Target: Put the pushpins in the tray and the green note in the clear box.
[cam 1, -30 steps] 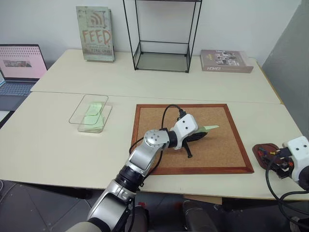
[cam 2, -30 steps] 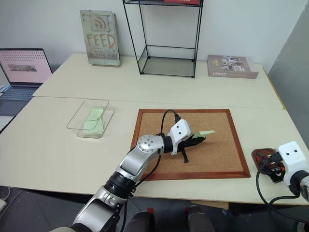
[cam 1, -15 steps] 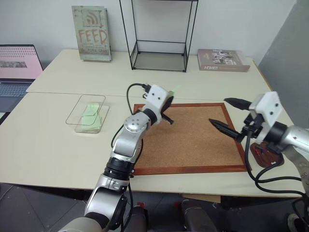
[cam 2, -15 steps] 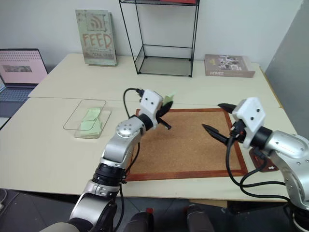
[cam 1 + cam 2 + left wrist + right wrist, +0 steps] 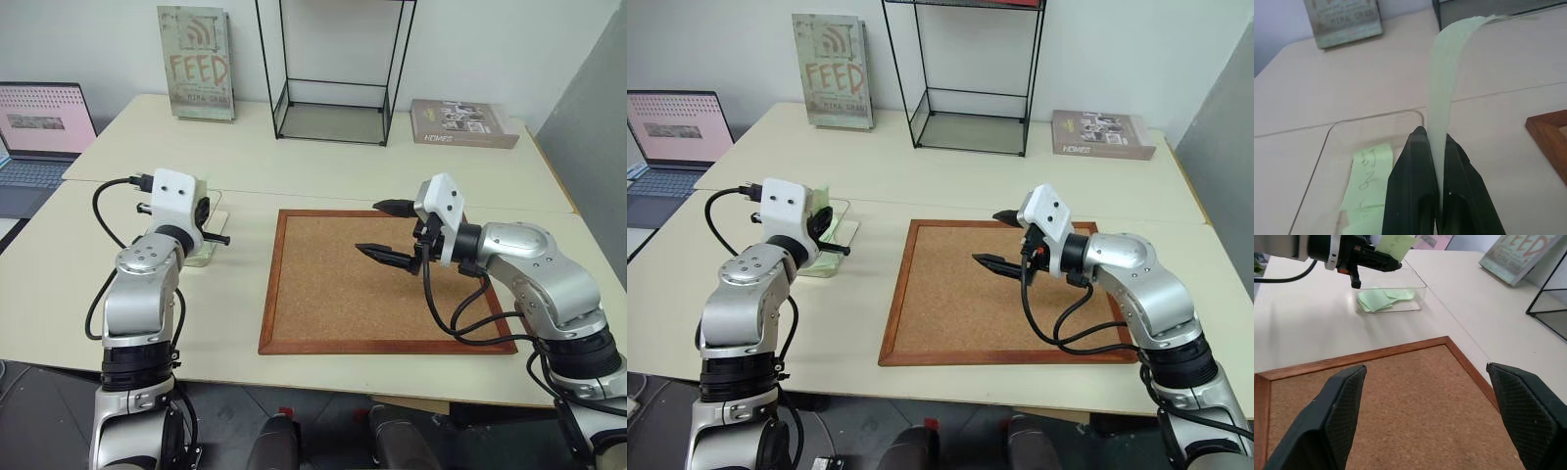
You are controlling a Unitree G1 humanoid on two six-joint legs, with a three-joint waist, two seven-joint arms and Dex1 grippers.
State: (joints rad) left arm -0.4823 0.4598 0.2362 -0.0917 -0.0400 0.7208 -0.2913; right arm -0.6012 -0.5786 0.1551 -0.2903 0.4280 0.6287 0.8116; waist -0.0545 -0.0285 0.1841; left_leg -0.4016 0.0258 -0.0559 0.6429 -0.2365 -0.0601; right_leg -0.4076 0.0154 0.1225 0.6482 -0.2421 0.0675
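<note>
My left gripper (image 5: 1432,134) is shut on the green note (image 5: 1449,63), a pale strip that sticks out past the fingertips. It hovers over the near end of the clear box (image 5: 1415,284), where other green slips (image 5: 1382,297) lie. The right wrist view shows the same gripper (image 5: 1376,262) with the note (image 5: 1396,242) above the box. My right gripper (image 5: 370,227) is open with nothing in it, and hangs above the right part of the corkboard (image 5: 333,304). The pushpins and the tray are out of view.
At the back of the table are a black wire-frame shelf (image 5: 333,98), an upright "FEED" book (image 5: 196,64) and a flat book (image 5: 460,122). A laptop (image 5: 44,122) stands at the far left. Bare tabletop lies between the clear box and the corkboard.
My left gripper carried the green note left, off the corkboard to over the clear box. My right gripper rose from the table's right edge and swung left over the corkboard, staying open.
</note>
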